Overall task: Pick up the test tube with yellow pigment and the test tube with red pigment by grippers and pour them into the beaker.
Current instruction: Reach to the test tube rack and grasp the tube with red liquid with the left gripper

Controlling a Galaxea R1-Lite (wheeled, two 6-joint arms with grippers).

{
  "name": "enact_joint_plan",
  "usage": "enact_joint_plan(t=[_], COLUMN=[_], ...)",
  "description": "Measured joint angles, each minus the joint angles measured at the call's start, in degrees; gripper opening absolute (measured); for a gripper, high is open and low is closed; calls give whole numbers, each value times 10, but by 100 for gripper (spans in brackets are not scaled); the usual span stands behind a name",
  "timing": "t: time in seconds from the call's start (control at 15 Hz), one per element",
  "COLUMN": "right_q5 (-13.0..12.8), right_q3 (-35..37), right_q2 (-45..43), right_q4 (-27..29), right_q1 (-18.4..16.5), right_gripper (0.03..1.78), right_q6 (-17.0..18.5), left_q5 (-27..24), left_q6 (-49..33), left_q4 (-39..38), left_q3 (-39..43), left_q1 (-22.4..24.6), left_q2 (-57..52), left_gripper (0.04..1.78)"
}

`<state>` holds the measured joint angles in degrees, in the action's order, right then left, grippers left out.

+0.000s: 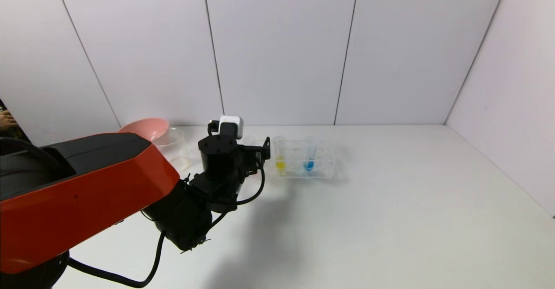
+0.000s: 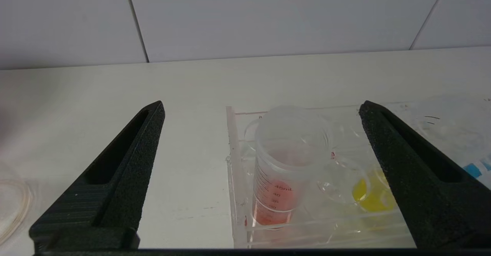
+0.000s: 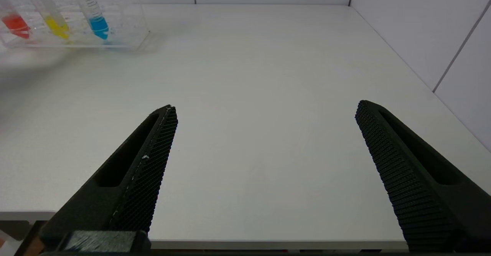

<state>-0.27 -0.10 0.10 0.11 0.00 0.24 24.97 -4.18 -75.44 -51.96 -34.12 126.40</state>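
The test tube with red pigment (image 2: 282,171) stands in the clear rack (image 2: 236,179), and my left gripper (image 2: 261,106) hovers open over its mouth, fingers wide on either side without touching it. Beside it in the rack stands the test tube with yellow pigment (image 2: 370,189). In the head view my left gripper (image 1: 262,148) hides the red tube, while the yellow one (image 1: 280,159) shows just right of it. The clear beaker (image 1: 175,148) stands left of the left gripper. My right gripper (image 3: 265,108) hangs open over the table's near edge with nothing between its fingers, far from the red tube (image 3: 15,23) and the yellow tube (image 3: 55,25).
A blue-bottomed tube (image 1: 309,161) stands in the rack (image 1: 325,167) to the right of the yellow one. A pink bowl (image 1: 145,128) sits behind the beaker by the back wall. White walls close the table at the back and on the right.
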Motion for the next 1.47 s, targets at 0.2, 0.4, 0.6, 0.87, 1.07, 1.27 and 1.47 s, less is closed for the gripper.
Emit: enact_joint_plan(t=[0.2,0.4,0.6,0.87,1.07,1.27,1.47], right_q5=[0,0,0,0,0,0,0], right_q3=[0,0,0,0,0,0,0], right_q2=[0,0,0,0,0,0,0], right_q4=[0,0,0,0,0,0,0], right_q1=[0,0,0,0,0,0,0], right_gripper=[170,170,170,170,170,170,170], right_q6=[0,0,0,0,0,0,0], left_q5=[2,4,4,4,3,6,29], left_q6=[0,0,0,0,0,-1,9], left_q4=[0,0,-5,-5,-5,-5,-43], left_q3=[-4,-8,-9,-11,-14,-22,-37], left_q1=[0,1,2,2,2,0,-1], left_q2=[9,16,18,19,21,23,38], left_gripper=[177,177,177,177,177,177,177])
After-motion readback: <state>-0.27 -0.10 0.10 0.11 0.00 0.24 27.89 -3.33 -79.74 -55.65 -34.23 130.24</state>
